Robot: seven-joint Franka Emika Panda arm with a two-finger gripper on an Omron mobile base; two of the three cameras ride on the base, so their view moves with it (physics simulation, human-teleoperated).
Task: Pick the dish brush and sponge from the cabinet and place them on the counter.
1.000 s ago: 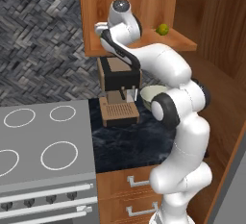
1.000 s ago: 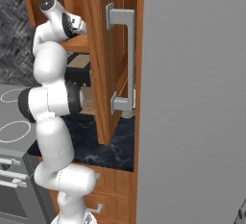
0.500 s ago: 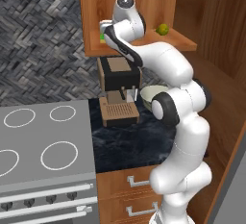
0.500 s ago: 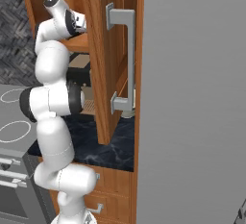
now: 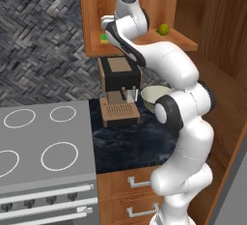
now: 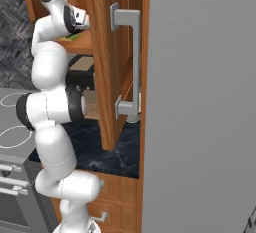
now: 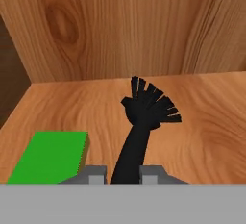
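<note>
I'm holding the claw [image 7: 124, 176] clamped on the dish brush [image 7: 141, 127] handle, inside the cabinet [image 5: 144, 7], bristles pointing to twelve o'clock over the shelf. The sponge [image 7: 48, 156] is lying just beside it at eight o'clock. I'm gripping near the handle's end, so the brush may be swinging or slipping as I'm pulling out toward the bench [image 5: 130, 142], or nudging the sponge.

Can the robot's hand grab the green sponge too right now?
Probably not yet. The gripper is shut on the dish brush handle, so its fingers are full. The sponge lies right beside it on the cabinet shelf, with nothing blocking it.
</note>
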